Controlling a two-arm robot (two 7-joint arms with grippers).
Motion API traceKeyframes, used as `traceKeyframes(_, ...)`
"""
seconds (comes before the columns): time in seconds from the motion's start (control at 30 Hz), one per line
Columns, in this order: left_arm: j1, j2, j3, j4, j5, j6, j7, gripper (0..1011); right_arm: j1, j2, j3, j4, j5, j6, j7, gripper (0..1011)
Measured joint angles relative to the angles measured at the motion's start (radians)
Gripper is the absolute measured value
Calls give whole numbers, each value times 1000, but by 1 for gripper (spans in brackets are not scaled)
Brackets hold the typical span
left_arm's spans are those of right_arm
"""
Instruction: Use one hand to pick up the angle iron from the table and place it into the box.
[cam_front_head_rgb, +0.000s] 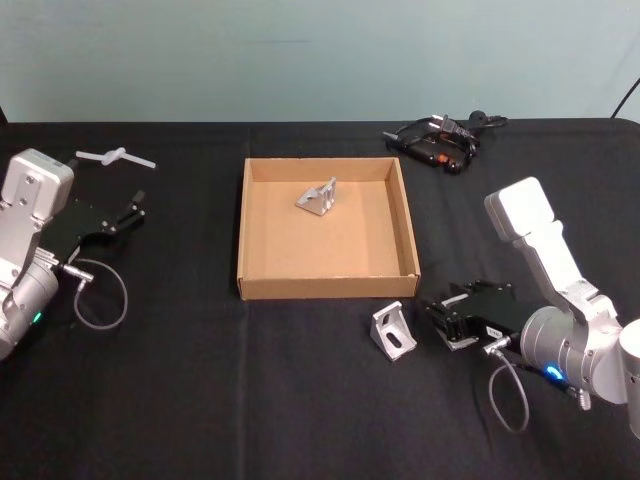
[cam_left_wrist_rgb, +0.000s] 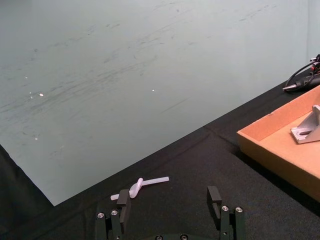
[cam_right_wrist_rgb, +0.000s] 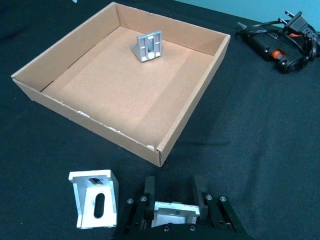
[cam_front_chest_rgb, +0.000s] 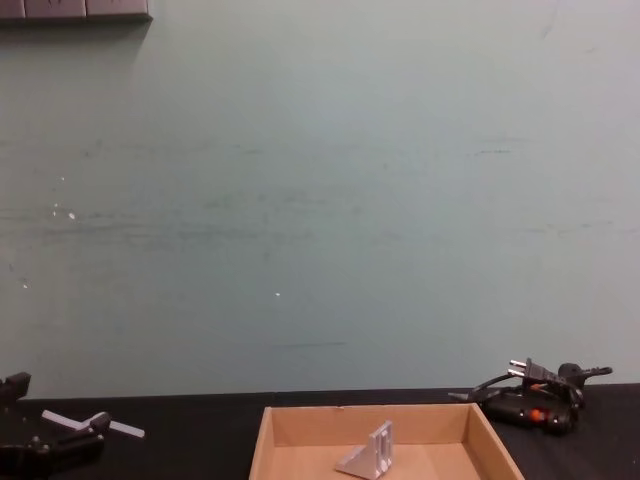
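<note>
Evidently the grasp is the step in hand. The right gripper (cam_front_head_rgb: 447, 322) sits low on the table (cam_front_head_rgb: 200, 390), just right of the near right corner of the box (cam_front_head_rgb: 325, 286). The right wrist view shows its jaws clamped on an angle iron (cam_right_wrist_rgb: 175, 212), one finger on each side of the pale metal. I cannot tell whether that iron is lifted clear of the table. A second iron (cam_front_head_rgb: 395, 331) stands loose on the table just left of the gripper, near the box's near wall and touching neither. A third iron (cam_front_head_rgb: 318, 197) lies inside the box, toward its far wall.

The left gripper (cam_front_head_rgb: 137, 207) is parked at the table's left side, jaws apart and empty, with a white plastic piece (cam_front_head_rgb: 116, 156) lying beyond it. A black corded tool (cam_front_head_rgb: 436, 141) lies past the box's far right corner, well apart from the work.

The next move, as I judge it, calls for a lift high enough to clear the low wall, then a carry left and farther out over the box, and a release onto bare cardboard. Going up before going left matters, or the held iron may knock the second iron or catch the box's corner. Setting down short of the third iron avoids a collision there.
</note>
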Motion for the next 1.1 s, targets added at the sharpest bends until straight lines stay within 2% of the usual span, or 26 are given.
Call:
traceKeyframes(0.33, 0, 0, 0, 0, 0, 0, 0, 1004, 24, -8, -2, -48, -30, 9, 20, 459)
traceKeyframes(0.7, 0, 0, 0, 0, 0, 0, 0, 1005, 131, -36, -13, -46, -70, 22, 49, 459)
traceKeyframes(0.83, 0, 0, 0, 0, 0, 0, 0, 1005, 186, -49, -28, -7, -85, 24, 65, 459)
traceKeyframes(0.97, 0, 0, 0, 0, 0, 0, 0, 1005, 273, -71, -58, 89, -106, 9, 90, 459)
traceKeyframes(1.1, 0, 0, 0, 0, 0, 0, 0, 1005, 336, -96, -82, 182, -120, -15, 102, 459)
